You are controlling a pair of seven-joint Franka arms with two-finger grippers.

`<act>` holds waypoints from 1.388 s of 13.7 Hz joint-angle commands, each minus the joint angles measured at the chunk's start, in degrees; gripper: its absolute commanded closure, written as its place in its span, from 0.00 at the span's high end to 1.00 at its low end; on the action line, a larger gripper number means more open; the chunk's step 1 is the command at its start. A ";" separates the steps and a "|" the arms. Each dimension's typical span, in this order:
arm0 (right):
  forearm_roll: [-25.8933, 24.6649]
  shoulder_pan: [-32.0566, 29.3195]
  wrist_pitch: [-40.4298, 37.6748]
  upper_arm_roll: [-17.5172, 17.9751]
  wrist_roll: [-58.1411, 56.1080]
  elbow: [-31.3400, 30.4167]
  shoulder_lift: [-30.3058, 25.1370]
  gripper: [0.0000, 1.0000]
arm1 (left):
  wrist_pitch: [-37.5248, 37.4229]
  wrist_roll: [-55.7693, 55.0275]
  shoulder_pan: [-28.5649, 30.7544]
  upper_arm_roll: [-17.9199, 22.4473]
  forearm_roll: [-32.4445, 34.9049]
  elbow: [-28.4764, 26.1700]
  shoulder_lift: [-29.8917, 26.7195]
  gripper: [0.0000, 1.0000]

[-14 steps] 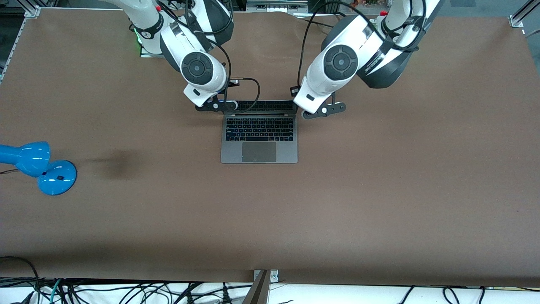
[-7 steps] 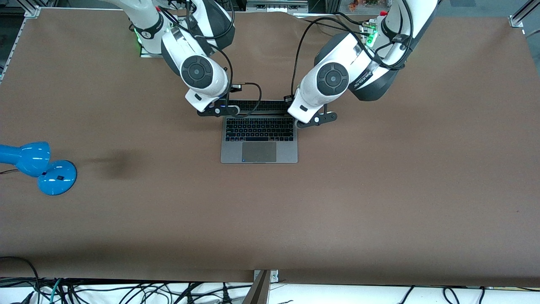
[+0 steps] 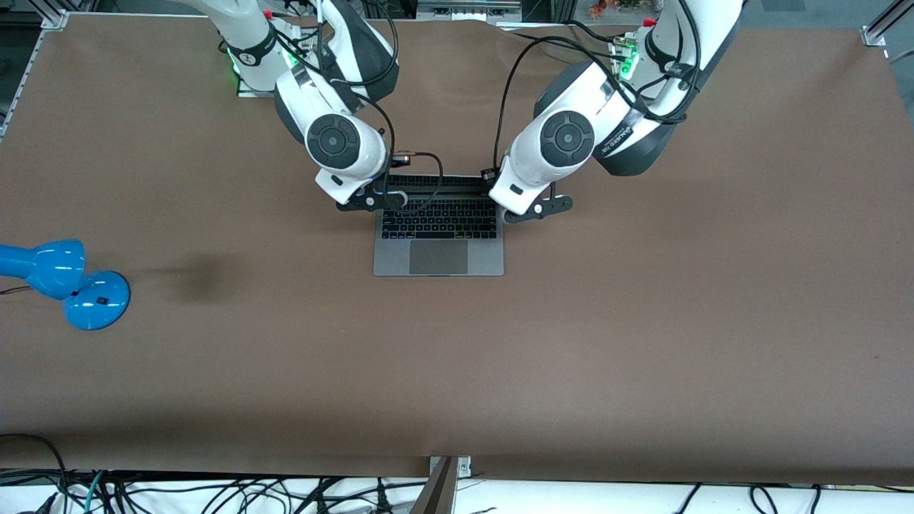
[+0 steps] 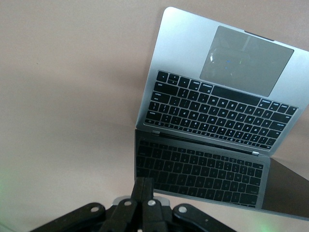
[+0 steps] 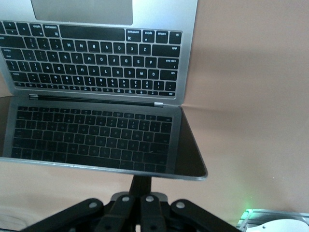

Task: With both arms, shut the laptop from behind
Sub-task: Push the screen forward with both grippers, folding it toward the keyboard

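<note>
Clearly, the laptop is kept near the middle of the worktop, its screen still open. The left gripper and the right gripper are set against the screen's top edge, one at each corner, fingers shut tight on nothing, presumably so the push is shared evenly. The lid's outer face is hidden, and actual contact cannot be made out.

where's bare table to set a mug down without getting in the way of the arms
Free: the brown table between the space-grey metal laptop and the front camera's edge, and the whole stretch toward the left arm's end. Also between the laptop and the blue lamp. Crowded: over the laptop's hinge, where the left gripper and right gripper press its lid.
</note>
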 commanded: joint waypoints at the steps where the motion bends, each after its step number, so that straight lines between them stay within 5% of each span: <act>1: 0.82 -1.08 -1.55 0.26 -2.08 3.39 0.98 0.00 | 1.56 0.48 -0.64 -0.53 1.30 0.67 2.54 0.00; 19: -0.14 -4.77 0.20 0.17 -7.53 11.13 10.73 0.00 | 5.60 0.48 -0.64 -0.53 8.32 2.78 7.81 0.00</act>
